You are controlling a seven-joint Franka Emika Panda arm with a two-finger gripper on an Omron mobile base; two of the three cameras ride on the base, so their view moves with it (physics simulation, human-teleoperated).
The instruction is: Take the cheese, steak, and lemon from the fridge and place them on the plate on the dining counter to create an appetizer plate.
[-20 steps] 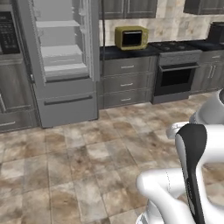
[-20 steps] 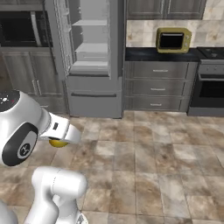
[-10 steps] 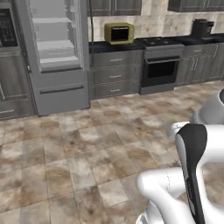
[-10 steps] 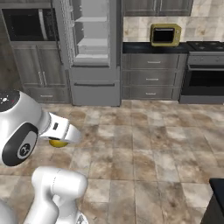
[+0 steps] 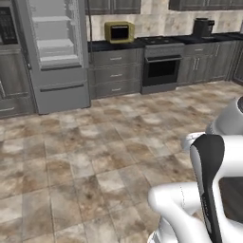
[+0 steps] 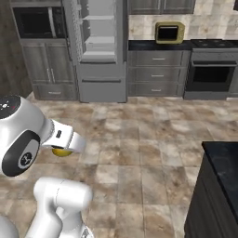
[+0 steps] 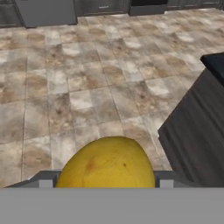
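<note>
Above the tiled floor, the pincer [image 7: 105, 186] sits clamped on the lemon [image 7: 107, 164].

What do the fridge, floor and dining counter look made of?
Fridge: looks like brushed grey steel, with a flat matte sheen and pale inner shelves.
Floor: stone-look tile, mottled brown-beige with grout lines.
Dining counter: a glossy black top, possibly marble, on a dark grey base with wood-like grain.

Arm folded low over base, gripper [image 6: 62, 149] tucked under wrist, jaws clamped on lemon [image 7: 106, 163].
</note>
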